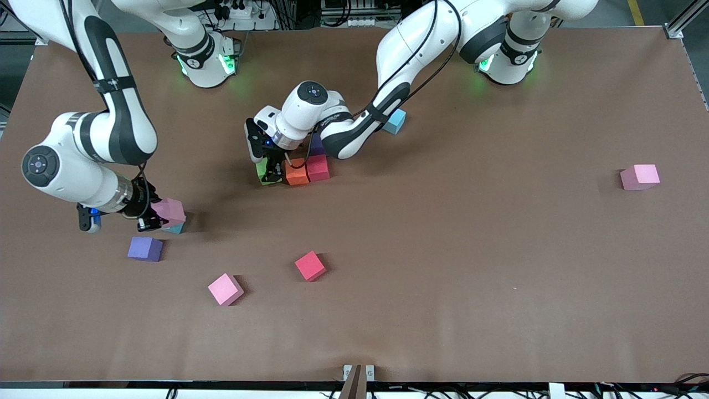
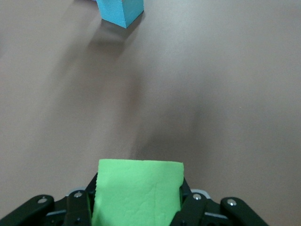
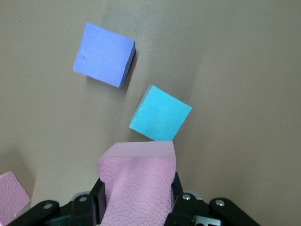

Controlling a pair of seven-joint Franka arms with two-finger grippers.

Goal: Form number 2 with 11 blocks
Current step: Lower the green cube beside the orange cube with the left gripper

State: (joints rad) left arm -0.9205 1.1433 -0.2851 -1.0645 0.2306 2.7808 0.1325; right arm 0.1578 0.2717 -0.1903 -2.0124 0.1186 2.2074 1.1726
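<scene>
My left gripper (image 1: 270, 172) (image 2: 138, 190) is shut on a green block (image 1: 261, 170) (image 2: 138, 193), low over the table, right beside an orange block (image 1: 296, 172). A red block (image 1: 318, 167) touches the orange one, and a purple block (image 1: 317, 145) sits just farther from the camera than the red. My right gripper (image 1: 157, 217) (image 3: 136, 190) is shut on a pink block (image 1: 169, 211) (image 3: 138, 186), held over a light blue block (image 1: 177, 228) (image 3: 161, 114) near the right arm's end.
Loose on the table are a purple block (image 1: 145, 249) (image 3: 104, 55), a pink block (image 1: 225, 288), a red block (image 1: 310, 266), a pink block (image 1: 640, 177) toward the left arm's end, and a light blue block (image 1: 394, 122) beside the left arm. The light blue block (image 2: 120, 10) under my right gripper shows in the left wrist view.
</scene>
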